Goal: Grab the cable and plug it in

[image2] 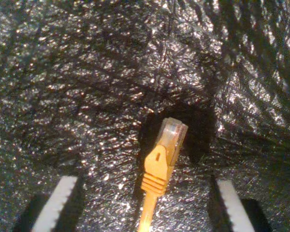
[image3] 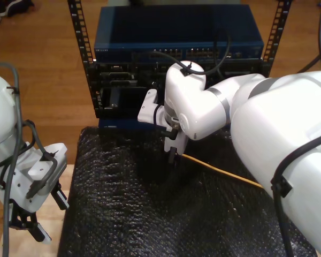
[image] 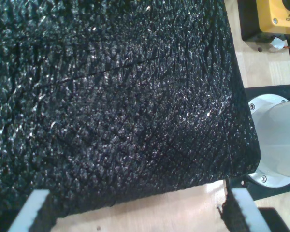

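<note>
Cable (image2: 160, 164) flat on black mat (image2: 63, 96), between my second gripper (image2: 145, 205)'s wide fingers (image2: 58, 200), my first gripper (image: 135, 212) spread wide, equipment rack (image3: 176, 48) beyond.

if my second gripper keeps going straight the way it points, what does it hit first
Probably the cable's clear plug, which lies between the open fingers of my second gripper, flat on the black bubble-wrap mat. The mat comes right after; depth is hard to judge.

A robotics lab is showing here: a network rack (image3: 176, 59) is standing on wood flooring (image3: 43, 69), and there is a yellow emergency-stop box (image: 275, 17).
</note>
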